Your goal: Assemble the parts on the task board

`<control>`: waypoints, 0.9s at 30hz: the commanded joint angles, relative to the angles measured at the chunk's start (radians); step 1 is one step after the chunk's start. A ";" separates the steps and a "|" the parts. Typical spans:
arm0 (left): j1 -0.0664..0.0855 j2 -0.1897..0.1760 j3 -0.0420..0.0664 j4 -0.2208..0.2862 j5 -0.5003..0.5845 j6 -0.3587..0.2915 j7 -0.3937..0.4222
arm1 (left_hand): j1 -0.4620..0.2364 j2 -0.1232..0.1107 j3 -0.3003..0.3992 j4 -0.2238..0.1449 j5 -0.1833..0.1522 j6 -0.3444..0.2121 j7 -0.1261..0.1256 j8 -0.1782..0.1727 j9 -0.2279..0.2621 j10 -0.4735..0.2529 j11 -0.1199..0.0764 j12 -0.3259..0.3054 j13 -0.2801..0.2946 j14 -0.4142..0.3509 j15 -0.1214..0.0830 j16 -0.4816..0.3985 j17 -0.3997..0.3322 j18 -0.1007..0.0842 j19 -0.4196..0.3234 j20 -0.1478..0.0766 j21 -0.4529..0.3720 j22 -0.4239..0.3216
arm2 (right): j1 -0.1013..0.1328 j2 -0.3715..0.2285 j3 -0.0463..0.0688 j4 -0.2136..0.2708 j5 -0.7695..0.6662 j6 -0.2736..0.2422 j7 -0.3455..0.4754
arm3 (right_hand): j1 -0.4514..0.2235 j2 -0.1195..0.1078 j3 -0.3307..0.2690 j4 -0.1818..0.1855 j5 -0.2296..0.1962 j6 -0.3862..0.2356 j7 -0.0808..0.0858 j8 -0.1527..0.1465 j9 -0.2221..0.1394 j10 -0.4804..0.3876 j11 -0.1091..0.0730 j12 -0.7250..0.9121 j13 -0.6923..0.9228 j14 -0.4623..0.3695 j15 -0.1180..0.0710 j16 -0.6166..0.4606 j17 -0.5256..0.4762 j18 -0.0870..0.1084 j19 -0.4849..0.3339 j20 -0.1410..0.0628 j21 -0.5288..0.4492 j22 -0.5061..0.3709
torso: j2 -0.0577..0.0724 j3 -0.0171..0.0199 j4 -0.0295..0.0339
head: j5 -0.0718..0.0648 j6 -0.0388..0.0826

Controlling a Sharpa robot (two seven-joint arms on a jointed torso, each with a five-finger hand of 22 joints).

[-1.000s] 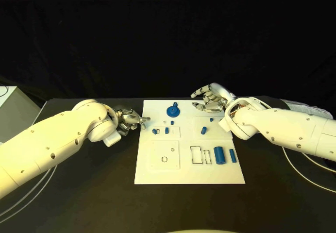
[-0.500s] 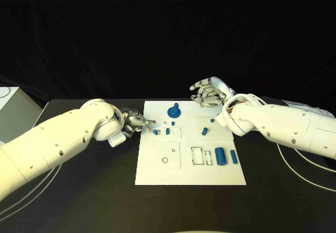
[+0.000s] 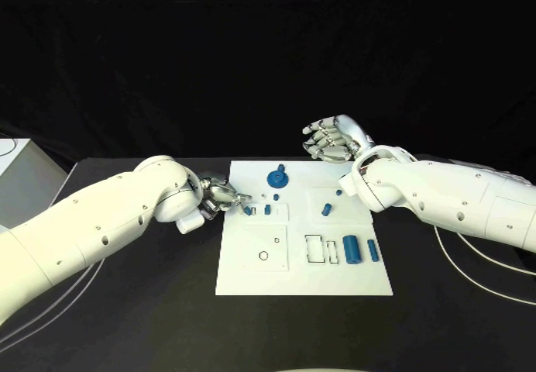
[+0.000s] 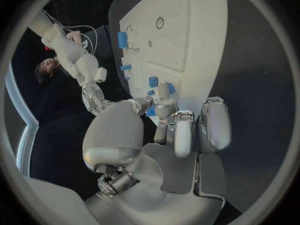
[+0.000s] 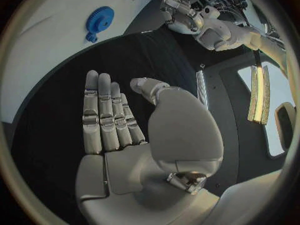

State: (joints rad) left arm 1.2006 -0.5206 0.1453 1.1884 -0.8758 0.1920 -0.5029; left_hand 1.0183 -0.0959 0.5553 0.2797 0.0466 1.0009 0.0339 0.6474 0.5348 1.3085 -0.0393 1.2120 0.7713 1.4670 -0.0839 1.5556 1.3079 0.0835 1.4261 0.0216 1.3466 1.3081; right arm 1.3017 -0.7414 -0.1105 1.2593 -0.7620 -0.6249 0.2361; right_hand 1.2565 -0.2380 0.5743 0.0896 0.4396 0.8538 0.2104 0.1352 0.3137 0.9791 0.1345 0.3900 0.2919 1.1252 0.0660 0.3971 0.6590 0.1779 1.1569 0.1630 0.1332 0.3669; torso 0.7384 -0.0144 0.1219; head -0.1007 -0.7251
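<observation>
Since 1.0 s ago the left robot hand (image 3: 224,195) has moved only slightly at the task board (image 3: 301,271), pinching a blue part (image 3: 245,209); right robot hand (image 3: 330,139) lifted, fingers released.

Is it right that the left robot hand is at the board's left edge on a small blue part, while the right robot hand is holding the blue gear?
Not quite. The right robot hand holds nothing: the right wrist view shows its palm bare and fingers extended, with the blue gear lying apart on the task board. The rest stands: the left robot hand is at the board's left edge, fingertips on a small blue part.
</observation>
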 commanded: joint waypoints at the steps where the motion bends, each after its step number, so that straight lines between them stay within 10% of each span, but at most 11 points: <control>1: 0.004 0.004 0.000 -0.005 0.001 0.038 -0.003 | 0.013 0.000 0.014 -0.003 0.006 -0.001 -0.005 0.007 0.003 0.009 0.000 0.005 0.001 0.093 -0.006 0.003 0.225 -0.017 0.007 0.001 0.006 0.024 | 0.001 0.002 0.001 -0.002 0.028 -0.007 0.033 | -0.008 0.003 -0.002 -0.004 0.004 -0.001 0.007 0.003 -0.001 0.004 0.006 -0.005 -0.002 0.001 0.004 -0.004 -0.001 0.003 0.001 0.005 -0.006 -0.001 | -0.001 0.0003 0.0002 | 0.000 -0.002; 27: 0.005 0.036 -0.007 -0.049 -0.020 0.069 -0.011 | -0.065 -0.034 0.016 0.011 0.004 0.010 -0.002 0.008 0.004 0.020 0.002 0.005 0.027 0.095 -0.005 0.005 0.232 -0.019 0.007 0.001 0.013 0.032 | 0.002 0.006 0.001 0.000 0.031 0.000 0.032 | -0.010 0.004 -0.004 -0.004 0.004 -0.001 0.008 0.004 -0.001 0.005 0.008 -0.008 -0.013 0.002 0.005 -0.013 -0.005 0.003 0.002 0.007 -0.011 -0.010 | 0.000 0.0000 0.0002 | -0.003 -0.008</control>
State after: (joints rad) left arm 1.2027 -0.4871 0.1388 1.1401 -0.8856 0.2336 -0.5110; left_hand 0.9606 -0.1287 0.5758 0.2908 0.0466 1.0049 0.0299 0.6522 0.5393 1.3210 -0.0377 1.2162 0.7980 1.4669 -0.0839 1.5555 1.3077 0.0835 1.4261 0.0216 1.3545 1.3078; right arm 1.3029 -0.7364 -0.1104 1.2585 -0.7324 -0.6265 0.2536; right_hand 1.2566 -0.2380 0.5743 0.0897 0.4396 0.8521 0.2086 0.1351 0.3133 0.9828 0.1381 0.3861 0.2798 1.1255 0.0662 0.3894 0.6558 0.1778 1.1569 0.1630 0.1249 0.3574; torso 0.7384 -0.0146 0.1218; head -0.1036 -0.7322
